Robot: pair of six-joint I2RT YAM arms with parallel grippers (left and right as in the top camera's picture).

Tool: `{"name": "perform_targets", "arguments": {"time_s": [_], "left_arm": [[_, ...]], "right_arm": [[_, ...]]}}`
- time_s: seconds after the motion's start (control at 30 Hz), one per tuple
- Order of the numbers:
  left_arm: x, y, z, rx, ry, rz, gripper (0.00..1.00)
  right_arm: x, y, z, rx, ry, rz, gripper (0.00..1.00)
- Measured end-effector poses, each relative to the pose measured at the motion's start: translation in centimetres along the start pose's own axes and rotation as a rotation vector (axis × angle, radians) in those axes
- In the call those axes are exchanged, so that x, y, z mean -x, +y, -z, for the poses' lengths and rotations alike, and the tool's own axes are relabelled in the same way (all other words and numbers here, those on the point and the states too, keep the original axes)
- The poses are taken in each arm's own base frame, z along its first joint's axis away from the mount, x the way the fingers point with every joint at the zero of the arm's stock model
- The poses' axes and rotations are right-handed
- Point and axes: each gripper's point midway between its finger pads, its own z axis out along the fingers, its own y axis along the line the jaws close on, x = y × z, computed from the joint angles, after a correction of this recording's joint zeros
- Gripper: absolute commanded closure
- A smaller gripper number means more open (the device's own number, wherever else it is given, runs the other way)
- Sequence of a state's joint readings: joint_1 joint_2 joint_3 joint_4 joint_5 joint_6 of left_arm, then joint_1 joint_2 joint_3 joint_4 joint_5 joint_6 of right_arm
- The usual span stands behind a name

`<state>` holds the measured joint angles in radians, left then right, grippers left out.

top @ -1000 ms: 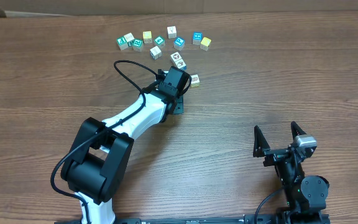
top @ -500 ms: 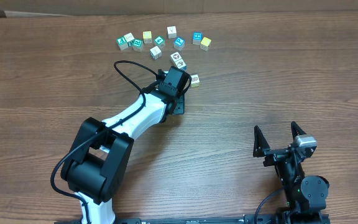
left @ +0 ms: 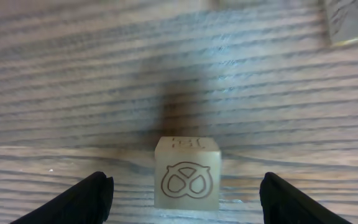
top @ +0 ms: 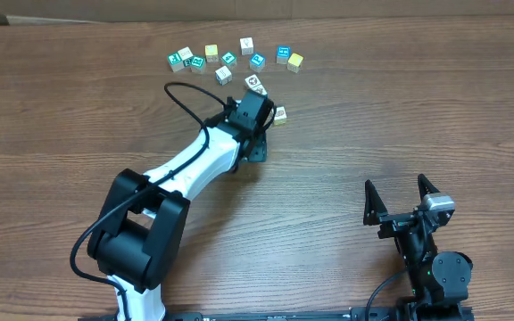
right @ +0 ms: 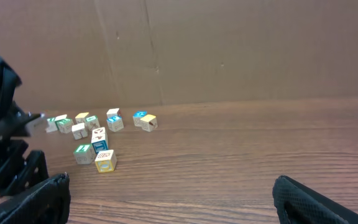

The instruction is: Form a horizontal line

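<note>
My left gripper [top: 260, 99] is open and reaches toward the far cubes. In the left wrist view, a pale cube with a pretzel drawing [left: 188, 180] stands between its fingers [left: 89, 198], touching neither. In the overhead view a white cube [top: 255, 84] lies just beyond the gripper and a yellow cube [top: 279, 114] just to its right. The right wrist view shows these as a loose cluster: pale green-topped [right: 82, 154], white with a blue side [right: 100, 147], yellow [right: 105, 162]. No straight touching row shows. My right gripper [top: 396, 187] is open and empty at the near right.
Several loose cubes, many with teal faces, lie in a curved scatter at the far side, from one on the left [top: 176, 61] to a yellow one on the right [top: 295, 62]. Another cube [left: 350, 22] shows at the left wrist view's top right. A cardboard wall [right: 229, 50] stands behind the table.
My left gripper has moved slightly farther toward the cubes. The right arm has not moved.
</note>
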<state>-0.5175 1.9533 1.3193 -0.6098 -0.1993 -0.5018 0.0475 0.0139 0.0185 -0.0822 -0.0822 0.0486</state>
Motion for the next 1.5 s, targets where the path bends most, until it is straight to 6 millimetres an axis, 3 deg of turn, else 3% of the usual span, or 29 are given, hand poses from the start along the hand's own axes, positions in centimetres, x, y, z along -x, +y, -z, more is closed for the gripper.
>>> {"name": "perform_targets", "arguments": {"time_s": [0.37, 0.67, 1.07, 1.2, 1.27, 1.5], "left_arm": [[5.8, -0.1, 4.8, -0.003, -0.077, 0.041, 0.27], [10.2, 3.7, 7.3, 0.019, -0.129, 0.142, 0.25], [10.9, 13.5, 6.3, 0.125, -0.082, 0.318, 0.24], [10.8, 15.8, 6.2, 0.150, -0.069, 0.359, 0.15], [10.6, 16.6, 6.2, 0.160, -0.056, 0.373, 0.00], [9.8, 17.2, 6.2, 0.174, -0.025, 0.374, 0.00]], "right_arm": [[0.0, 0.0, 0.0, -0.001, 0.000, 0.000, 0.00], [0.0, 0.0, 0.0, -0.001, 0.000, 0.000, 0.00], [0.0, 0.0, 0.0, -0.001, 0.000, 0.000, 0.00], [0.0, 0.0, 0.0, -0.001, 0.000, 0.000, 0.00], [0.0, 0.0, 0.0, 0.000, -0.001, 0.001, 0.00], [0.0, 0.0, 0.0, -0.001, 0.000, 0.000, 0.00]]}}
